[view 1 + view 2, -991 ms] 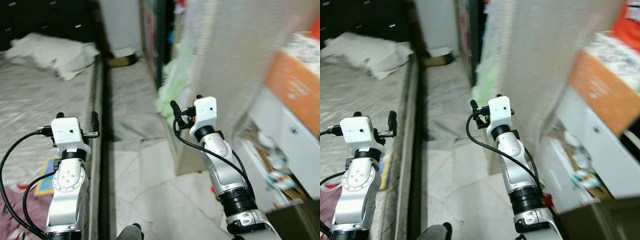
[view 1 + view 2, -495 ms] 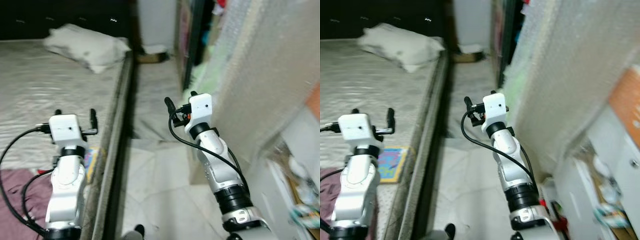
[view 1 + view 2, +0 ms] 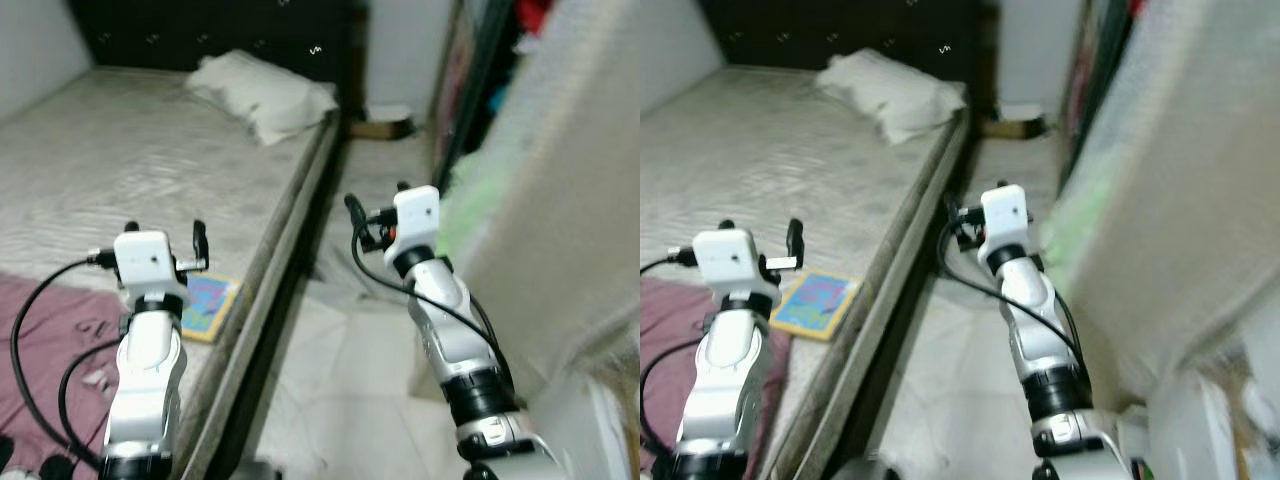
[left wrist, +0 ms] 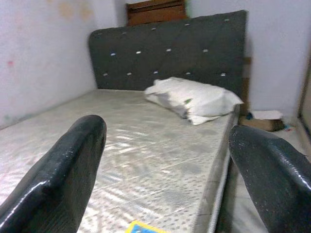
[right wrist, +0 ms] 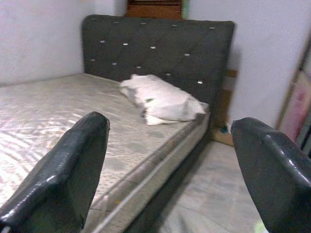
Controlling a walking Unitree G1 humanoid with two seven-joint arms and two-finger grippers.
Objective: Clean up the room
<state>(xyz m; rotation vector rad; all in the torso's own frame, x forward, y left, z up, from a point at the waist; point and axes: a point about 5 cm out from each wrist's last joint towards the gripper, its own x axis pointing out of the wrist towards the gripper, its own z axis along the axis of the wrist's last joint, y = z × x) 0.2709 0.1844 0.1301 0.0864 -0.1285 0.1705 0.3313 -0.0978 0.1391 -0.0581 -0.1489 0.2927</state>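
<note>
Beside the bed (image 3: 150,150), the robot holds both arms raised in front of it. The left gripper (image 3: 165,232) hovers above the mattress near its floor-side edge, fingers (image 4: 58,174) spread wide and grasping nothing. The right gripper (image 3: 375,200) hangs over the tiled floor (image 3: 340,370) just off that same edge, also spread apart and empty, as the right wrist view shows with 2 black fingers (image 5: 63,170) well apart. On the bed, a white pillow (image 3: 265,93) lies near the dark tufted headboard (image 4: 170,48), and a colourful flat book (image 3: 207,296) sits close to the mattress edge, just beside the left arm. A purple cloth (image 3: 45,340) covers the bed's near corner, cut off by the frame. Past the foot of the headboard, a small cardboard box (image 3: 385,125) sits on the floor; what it holds cannot be made out. Across the floor from the bed, a large pale panel (image 3: 560,180) is blurred, with green fabric (image 3: 470,200) smeared beside it.
</note>
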